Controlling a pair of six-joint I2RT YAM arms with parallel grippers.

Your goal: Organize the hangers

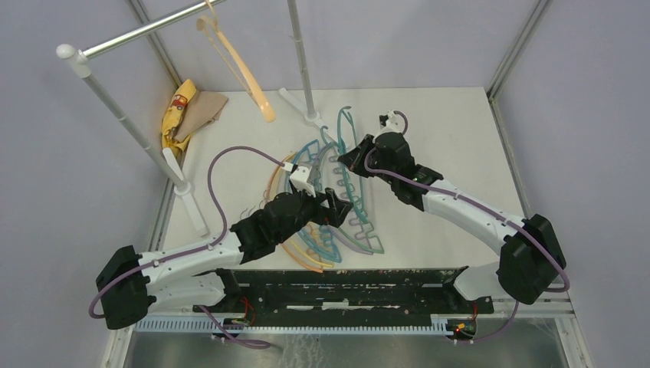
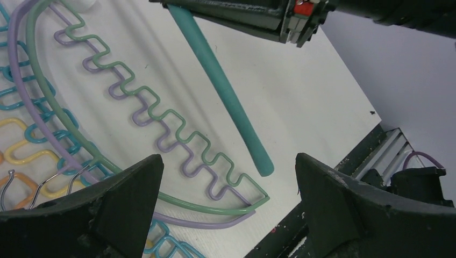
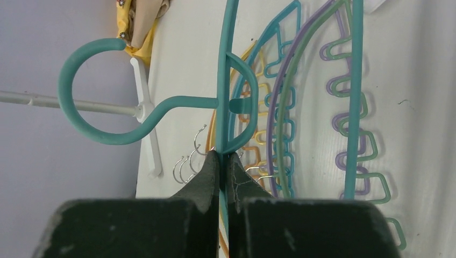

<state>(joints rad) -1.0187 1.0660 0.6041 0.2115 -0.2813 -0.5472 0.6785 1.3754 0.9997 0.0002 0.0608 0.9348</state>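
Teal hanger (image 3: 223, 91), hook leftward, clamped in right end effector (image 3: 221, 156); left end effector (image 2: 227, 161) wide.

White-and-silver rack (image 1: 146, 31) at the far left of a white worktop (image 1: 460, 130): tilted white post (image 1: 126, 115) topped by a round knob (image 1: 67, 52), silver crossbar, and a second slim upright (image 1: 300, 57) further right. Between the rack's two uprights, nearer the tilted post, a crumpled yellow and tan cloth (image 1: 188, 115) lying on the worktop. In the right wrist view, the same cloth (image 3: 141, 24) just above the rack's white foot (image 3: 146, 123). Well apart from the rack, along the near edge, a scuffed black plate (image 1: 345, 287) and a white slotted strip (image 1: 306, 326). Behind the rack, plain grey walls (image 1: 383, 38) with metal frame posts (image 1: 515, 46).
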